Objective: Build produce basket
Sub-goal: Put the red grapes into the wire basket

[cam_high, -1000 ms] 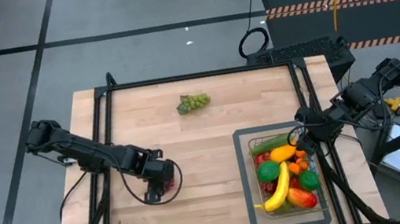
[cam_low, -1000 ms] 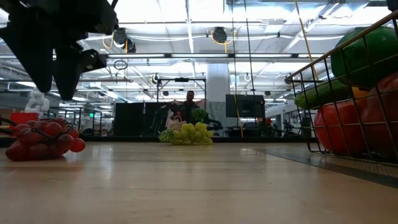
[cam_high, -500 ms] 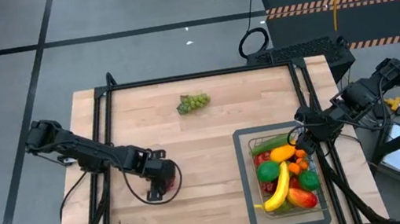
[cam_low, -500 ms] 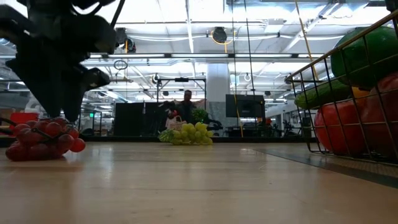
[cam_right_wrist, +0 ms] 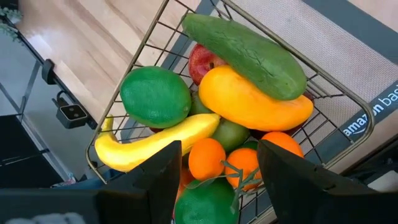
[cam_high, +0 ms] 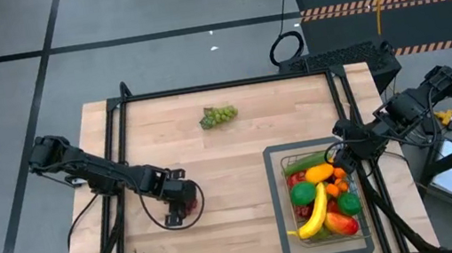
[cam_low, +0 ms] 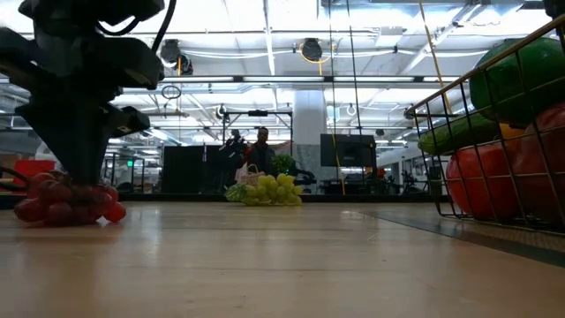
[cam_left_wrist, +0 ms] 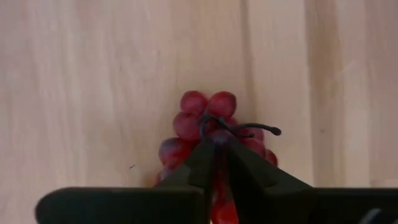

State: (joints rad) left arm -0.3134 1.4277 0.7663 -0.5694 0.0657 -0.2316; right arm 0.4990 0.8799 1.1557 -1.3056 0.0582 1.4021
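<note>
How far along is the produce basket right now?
Mostly done: the wire basket already holds the banana, mango, cucumber and more. In hand: the left claw is shut on the red grapes, still on the table. Left: the green grapes at the far edge. The right claw hangs open above the basket.

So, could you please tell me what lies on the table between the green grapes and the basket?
Nothing: in the high view, only bare wooden table separates the green grapes from the basket; the low view shows the same.
</note>
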